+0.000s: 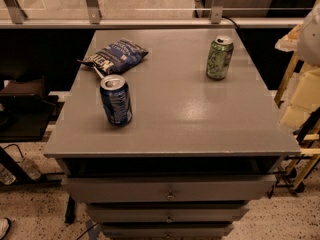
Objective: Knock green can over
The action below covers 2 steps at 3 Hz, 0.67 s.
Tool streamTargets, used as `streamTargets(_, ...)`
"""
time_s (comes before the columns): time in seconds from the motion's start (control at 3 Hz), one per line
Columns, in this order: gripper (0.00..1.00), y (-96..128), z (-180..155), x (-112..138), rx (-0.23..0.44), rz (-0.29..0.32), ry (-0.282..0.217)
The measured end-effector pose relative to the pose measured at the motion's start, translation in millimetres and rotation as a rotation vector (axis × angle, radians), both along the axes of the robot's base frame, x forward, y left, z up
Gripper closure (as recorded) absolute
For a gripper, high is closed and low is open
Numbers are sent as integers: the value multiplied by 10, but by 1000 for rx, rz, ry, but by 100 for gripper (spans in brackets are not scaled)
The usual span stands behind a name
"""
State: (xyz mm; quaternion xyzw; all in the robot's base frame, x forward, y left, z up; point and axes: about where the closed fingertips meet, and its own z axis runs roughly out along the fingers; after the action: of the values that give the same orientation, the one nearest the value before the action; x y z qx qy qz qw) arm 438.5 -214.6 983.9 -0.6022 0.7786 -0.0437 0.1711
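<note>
The green can (pixel 219 57) stands upright on the far right part of the grey cabinet top (pixel 200 119). It has a mottled green label and a silver top. My gripper is in view, but nothing of it is touching the can. My gripper is the pale rounded shape (pixel 311 31) at the right edge of the view, level with the can and apart from it.
A blue can (pixel 115 99) stands upright at the front left of the top. A dark blue chip bag (pixel 116 56) lies at the back left. The cabinet has several drawers (pixel 170 190) below. A glass railing (pixel 150 21) runs behind, and a yellow wooden frame (pixel 296 99) stands on the right.
</note>
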Motion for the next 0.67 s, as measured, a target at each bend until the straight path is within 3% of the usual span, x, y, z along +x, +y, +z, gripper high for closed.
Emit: streamTargets(0.67,0,-23,-15,19,28,-27,-21)
